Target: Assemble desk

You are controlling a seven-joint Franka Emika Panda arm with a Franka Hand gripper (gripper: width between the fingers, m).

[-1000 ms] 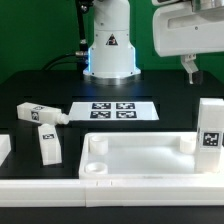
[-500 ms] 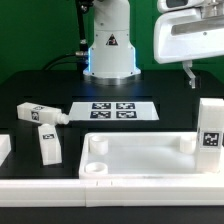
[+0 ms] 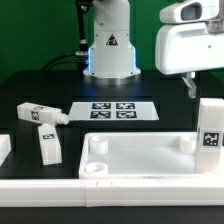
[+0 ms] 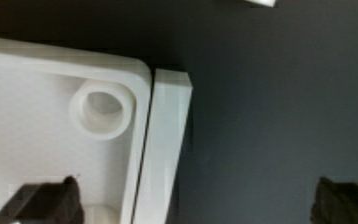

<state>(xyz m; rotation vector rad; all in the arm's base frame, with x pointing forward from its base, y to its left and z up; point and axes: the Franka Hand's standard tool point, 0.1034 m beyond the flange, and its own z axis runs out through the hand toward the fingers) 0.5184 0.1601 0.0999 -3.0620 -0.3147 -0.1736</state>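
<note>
**Operator:** One check first: what is the gripper [image 3: 190,88] carrying?

**Technician:** Nothing. In the wrist view its fingers [image 4: 41,200] stand wide apart, with only the table and a corner of the tabletop between them. The gripper hangs high above the black table [image 3: 170,105].

**Operator:** Location of the desk parts?

**Technician:** Partly assembled. The tabletop [image 3: 140,157] lies rim-up below the gripper, on the side away from the robot's base. Its corner socket [image 4: 101,108] shows close beneath the gripper. The upright leg [image 3: 209,125] stands in the tabletop's front right corner socket and is the part nearest the gripper. A tipped leg [image 3: 40,113] and a third leg [image 3: 47,147] lie well apart from the gripper, beyond the tabletop's far end.

**Operator:** Recommended procedure?

**Technician:** The likely step is fetching a leg, one of those still loose. Centre over it, close on flat faces rather than corners, and lift straight before travelling.

**Operator:** Clearances?

**Technician:** Room is tight toward the tabletop's rim, where a descending finger could catch. The table on the right of the wrist view is open. The rail [image 3: 120,186] borders the tabletop's far edge. The marker board [image 3: 113,109] lies flat and is no obstacle.
</note>
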